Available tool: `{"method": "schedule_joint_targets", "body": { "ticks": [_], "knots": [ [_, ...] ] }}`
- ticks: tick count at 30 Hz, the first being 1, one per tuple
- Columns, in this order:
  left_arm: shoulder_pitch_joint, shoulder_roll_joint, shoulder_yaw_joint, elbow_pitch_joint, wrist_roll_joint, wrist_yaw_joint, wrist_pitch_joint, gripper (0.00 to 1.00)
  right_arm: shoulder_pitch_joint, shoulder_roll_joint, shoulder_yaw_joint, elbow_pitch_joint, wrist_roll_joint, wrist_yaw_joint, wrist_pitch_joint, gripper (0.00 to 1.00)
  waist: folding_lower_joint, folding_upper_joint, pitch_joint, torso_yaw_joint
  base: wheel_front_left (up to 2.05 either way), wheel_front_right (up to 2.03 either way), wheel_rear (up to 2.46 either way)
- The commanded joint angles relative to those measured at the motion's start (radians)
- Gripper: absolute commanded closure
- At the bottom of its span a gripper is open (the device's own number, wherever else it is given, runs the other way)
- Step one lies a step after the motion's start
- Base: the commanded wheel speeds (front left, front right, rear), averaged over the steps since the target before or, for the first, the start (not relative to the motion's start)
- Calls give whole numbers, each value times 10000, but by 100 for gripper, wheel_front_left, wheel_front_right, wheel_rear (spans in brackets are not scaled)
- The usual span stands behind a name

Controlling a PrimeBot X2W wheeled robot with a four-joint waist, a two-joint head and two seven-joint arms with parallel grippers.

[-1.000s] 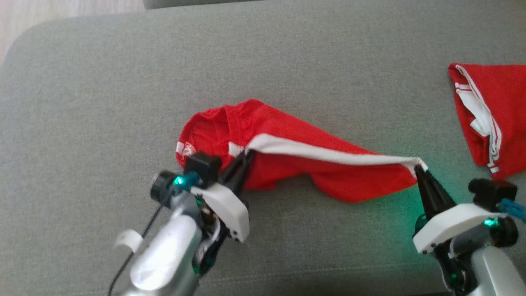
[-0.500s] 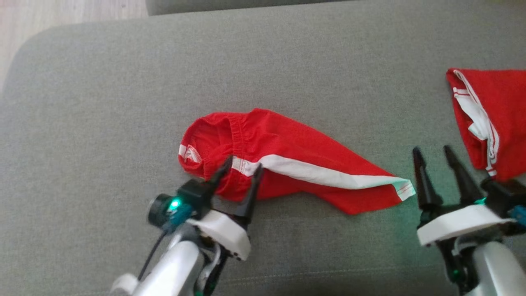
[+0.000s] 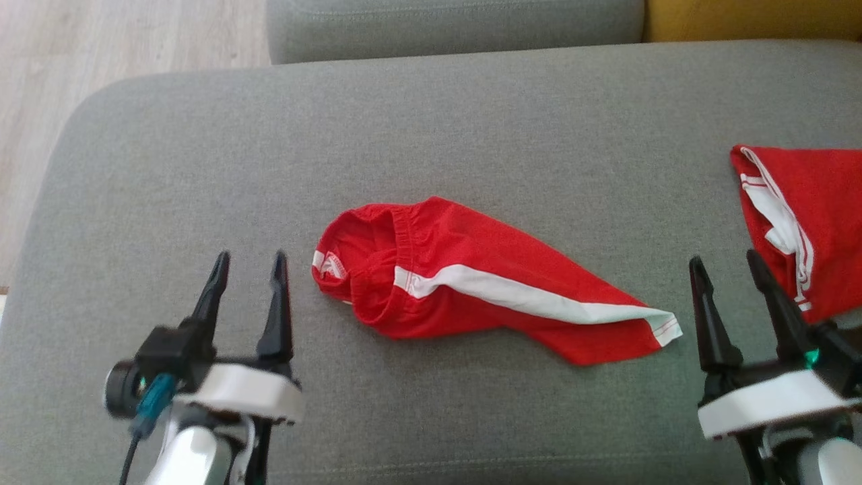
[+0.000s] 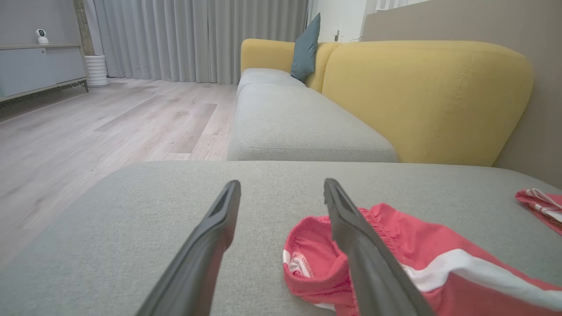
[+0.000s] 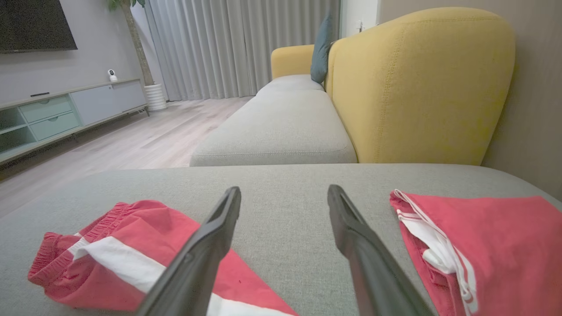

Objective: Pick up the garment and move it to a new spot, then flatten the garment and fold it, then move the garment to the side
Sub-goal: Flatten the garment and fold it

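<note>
Currently the crumpled red fabric shorts with a white side stripe (image 3: 471, 283) lie on the grey sofa cushion (image 3: 471, 121), long axis running left to right: waistband just beside the left end effector (image 3: 250, 256), hem near the right end effector (image 3: 723, 259). Both stand open and empty, about equally near.

The red garment (image 3: 485, 249) lies at centre frame on the grey cushion (image 3: 471, 121); left jaws lower left, right jaws lower right, both spread.
</note>
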Motion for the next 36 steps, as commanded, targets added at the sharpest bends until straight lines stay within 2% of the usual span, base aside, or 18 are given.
{"method": "schedule_joint_targets", "body": {
  "ticks": [1,16,21,26,27,33,36],
  "knots": [
    [-185,218,466,-396,-20,39,-87,0,-59,-77,133,-463,-75,39,45,0,0,-1,-68,21,0,0,0],
    [279,527,502,-750,92,159,-88,0,264,43,75,-951,-70,39,409,0,0,-1,-137,16,0,0,0],
    [12,564,224,-775,-13,-184,216,0,188,18,74,-929,-5,39,439,0,0,-1,34,-11,0,0,0],
    [-1180,336,-719,-607,-148,-1046,1576,0,21,6,154,-908,52,39,547,0,0,-1,394,-72,0,0,0],
    [-1180,336,-719,-607,-148,-1046,1576,0,21,6,154,-908,52,39,547,0,0,-1,394,-72,0,0,0],
    [-2477,-240,-1451,310,-859,-1776,3786,0,-229,9,296,-790,116,39,549,0,0,-1,762,-361,0,0,0],
    [-2777,-331,-1517,798,-1163,-1847,4613,0,-276,42,286,-686,143,39,525,0,0,-1,866,-509,0,0,0]
  ]
}}
